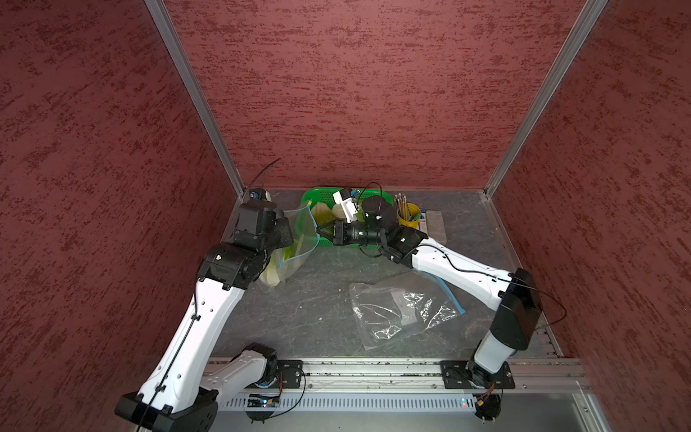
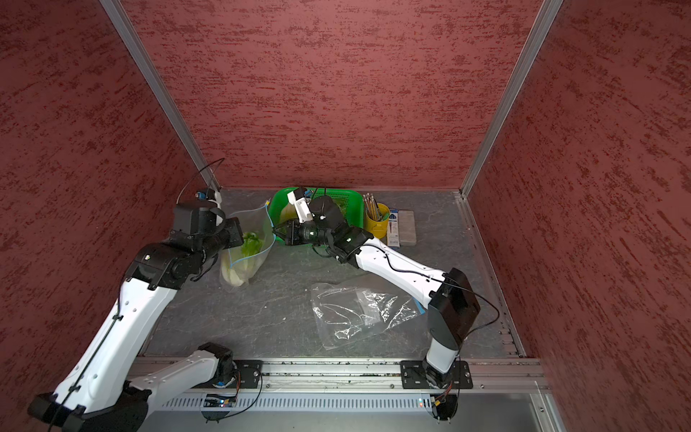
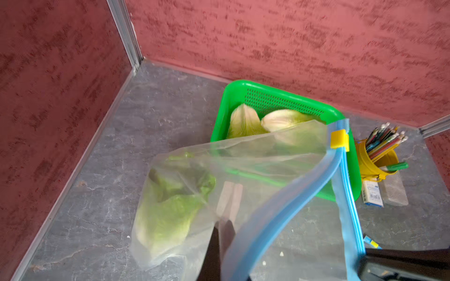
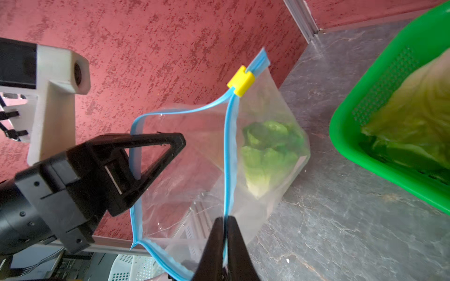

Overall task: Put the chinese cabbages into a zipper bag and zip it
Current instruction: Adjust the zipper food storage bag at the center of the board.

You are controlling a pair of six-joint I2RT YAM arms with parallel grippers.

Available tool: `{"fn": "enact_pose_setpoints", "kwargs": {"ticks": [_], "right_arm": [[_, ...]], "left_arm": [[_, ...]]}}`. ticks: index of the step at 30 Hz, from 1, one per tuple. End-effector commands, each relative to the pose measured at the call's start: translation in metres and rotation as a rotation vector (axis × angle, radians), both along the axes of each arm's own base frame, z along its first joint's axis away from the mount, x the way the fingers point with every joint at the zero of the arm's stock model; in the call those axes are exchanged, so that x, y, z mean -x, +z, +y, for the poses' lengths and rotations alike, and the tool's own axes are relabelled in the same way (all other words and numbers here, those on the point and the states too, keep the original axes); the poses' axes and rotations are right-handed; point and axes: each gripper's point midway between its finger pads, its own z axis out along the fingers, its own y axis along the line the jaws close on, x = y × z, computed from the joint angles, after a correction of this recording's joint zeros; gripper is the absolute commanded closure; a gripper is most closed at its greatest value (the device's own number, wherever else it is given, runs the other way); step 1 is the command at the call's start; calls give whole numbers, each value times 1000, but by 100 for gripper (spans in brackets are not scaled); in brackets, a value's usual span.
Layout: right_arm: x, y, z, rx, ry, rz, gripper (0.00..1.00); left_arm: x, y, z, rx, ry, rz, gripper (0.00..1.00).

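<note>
Held up between the two pairs of jaws: a clear zipper bag (image 4: 194, 175), mouth pulled wide into a loop of blue rim strip. Gripped on the side away from the green basket (image 3: 220, 116) by the left jaws, pressed together on that strip. Gripped on the basket side by the right jaws, all but closed, with the strip caught between the tips in the right wrist view. Stands upright just beside the basket in both top views, lower end down at the desk (image 1: 318, 299); resting or barely clear of it, cannot tell. Carries a yellow slider (image 4: 241, 81) at one end of the track, away from both grips, leaving nearly the whole mouth unzipped.

Deep inside the bag, well below either pair of jaws and touched by neither: one chinese cabbage (image 4: 267, 155). Sits whitish base down, crinkled light-green leaves up, softened by the film.

In the basket, apart from the jaws: a second cabbage (image 3: 243, 121) and a third cabbage (image 3: 285, 119), side by side and touching, pale oval heads with yellow-green leaf tips.

Elsewhere on the desk: a crumpled spare bag (image 1: 400, 310) by the right arm, and a yellow cup (image 1: 408, 220) of pencils just beside the basket.
</note>
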Motion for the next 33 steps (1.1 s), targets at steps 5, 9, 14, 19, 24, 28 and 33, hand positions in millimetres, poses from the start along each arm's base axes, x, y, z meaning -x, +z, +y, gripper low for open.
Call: {"fn": "enact_pose_setpoints", "kwargs": {"ticks": [5, 9, 14, 19, 24, 28, 33], "right_arm": [[-16, -55, -9, 84, -84, 15, 91], [-13, -61, -13, 93, -85, 22, 91], [-13, -63, -20, 106, -107, 9, 91], [-12, -58, -19, 101, -102, -6, 91], [-14, -55, -21, 109, -109, -25, 91], [-14, -45, -17, 87, -95, -43, 89], [-8, -17, -10, 13, -46, -62, 76]], "left_arm": [[-1, -58, -23, 71, -35, 84, 94], [2, -58, -25, 66, -38, 86, 84], [5, -47, -16, 29, -21, 80, 71], [3, -52, -6, 12, 12, 115, 70], [0, -47, -13, 27, -23, 97, 78], [-1, -46, -12, 26, -21, 90, 91], [0, -42, -3, 5, 14, 82, 98]]}}
